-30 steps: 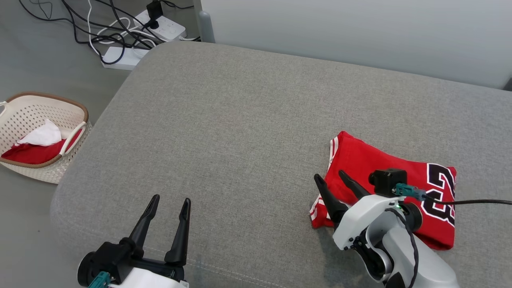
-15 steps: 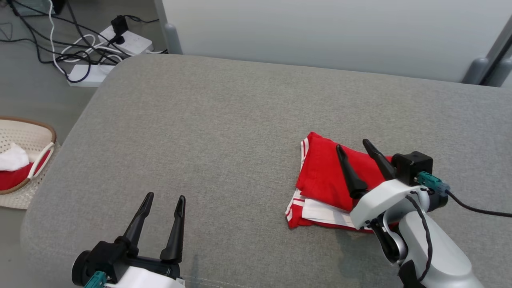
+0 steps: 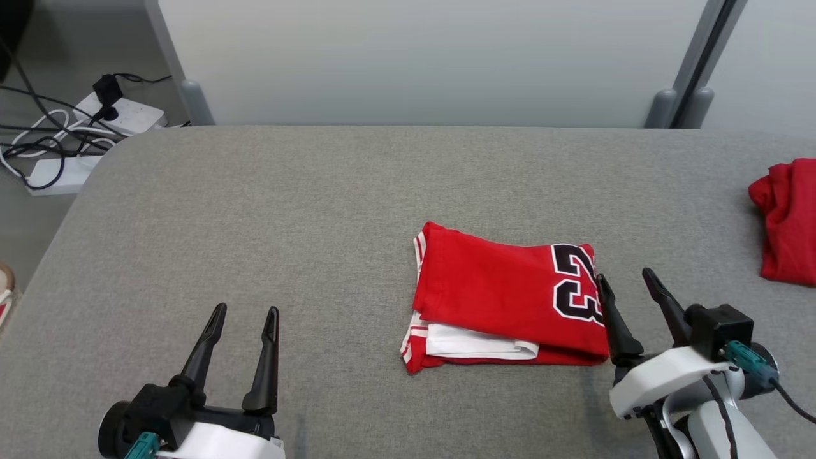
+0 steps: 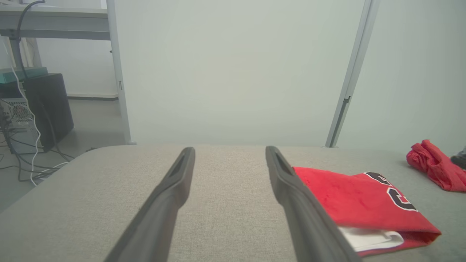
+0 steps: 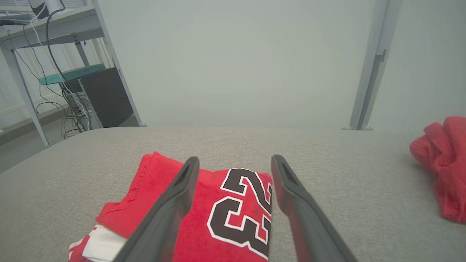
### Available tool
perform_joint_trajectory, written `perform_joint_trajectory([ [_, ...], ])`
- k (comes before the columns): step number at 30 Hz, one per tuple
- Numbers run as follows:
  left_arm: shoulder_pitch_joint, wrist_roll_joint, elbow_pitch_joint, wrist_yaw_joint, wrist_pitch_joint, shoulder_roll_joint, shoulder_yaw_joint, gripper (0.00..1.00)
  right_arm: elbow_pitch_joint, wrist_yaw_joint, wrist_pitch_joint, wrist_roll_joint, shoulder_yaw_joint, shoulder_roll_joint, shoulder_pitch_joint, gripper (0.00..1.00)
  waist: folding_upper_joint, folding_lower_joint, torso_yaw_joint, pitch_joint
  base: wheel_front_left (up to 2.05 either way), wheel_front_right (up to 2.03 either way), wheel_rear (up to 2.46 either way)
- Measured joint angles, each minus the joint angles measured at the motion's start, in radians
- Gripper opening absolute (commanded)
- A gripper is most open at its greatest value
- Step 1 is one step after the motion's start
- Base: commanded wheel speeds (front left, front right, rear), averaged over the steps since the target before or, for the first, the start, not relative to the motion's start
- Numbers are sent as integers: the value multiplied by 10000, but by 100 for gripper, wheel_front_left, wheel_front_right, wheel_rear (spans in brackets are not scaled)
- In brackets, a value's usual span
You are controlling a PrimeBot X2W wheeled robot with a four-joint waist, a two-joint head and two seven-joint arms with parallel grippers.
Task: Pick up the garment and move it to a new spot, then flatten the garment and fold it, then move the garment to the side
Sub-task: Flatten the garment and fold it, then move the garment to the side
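Crumpled red cloth (image 3: 785,220) partly off-frame

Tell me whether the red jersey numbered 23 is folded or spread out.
Folded. The red jersey lies as a compact rectangle on the grey fabric surface, with stacked layers showing at its near edge.

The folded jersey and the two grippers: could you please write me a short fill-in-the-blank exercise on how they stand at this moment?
1. The folded jersey bears the black number ____.
2. The left gripper and the right gripper are both ____, with nothing between their fingers.
3. Of the two, the ____ one is nearer the jersey.
4. A crumpled red cloth lies on the grey cushion toward the robot's ____.

Missing words: 23; open; right; right.
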State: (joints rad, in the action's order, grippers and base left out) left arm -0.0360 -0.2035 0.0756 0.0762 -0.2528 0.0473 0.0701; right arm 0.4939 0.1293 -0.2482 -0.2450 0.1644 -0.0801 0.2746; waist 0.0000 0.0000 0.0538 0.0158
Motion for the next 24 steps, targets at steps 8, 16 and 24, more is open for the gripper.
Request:
perform_joint_trajectory([
  [8, -25, 102, -46, -161, 0, 0, -29, 100, -1728, 0, 0, 146, -385, -207, -1124, 100, 0, 0, -617, -232, 0, 0, 0],
  [16, -312, 203, -102, -157, 0, 0, 13, 100, -2984, 0, -2, 46, -667, -290, -2201, 100, 0, 0, -855, -464, 0, 0, 0],
  [24, -434, 299, -65, -157, 0, 2, 115, 100, -3515, 0, -2, -117, -968, -155, -3274, 100, 0, 0, -767, -678, 0, 0, 0],
])
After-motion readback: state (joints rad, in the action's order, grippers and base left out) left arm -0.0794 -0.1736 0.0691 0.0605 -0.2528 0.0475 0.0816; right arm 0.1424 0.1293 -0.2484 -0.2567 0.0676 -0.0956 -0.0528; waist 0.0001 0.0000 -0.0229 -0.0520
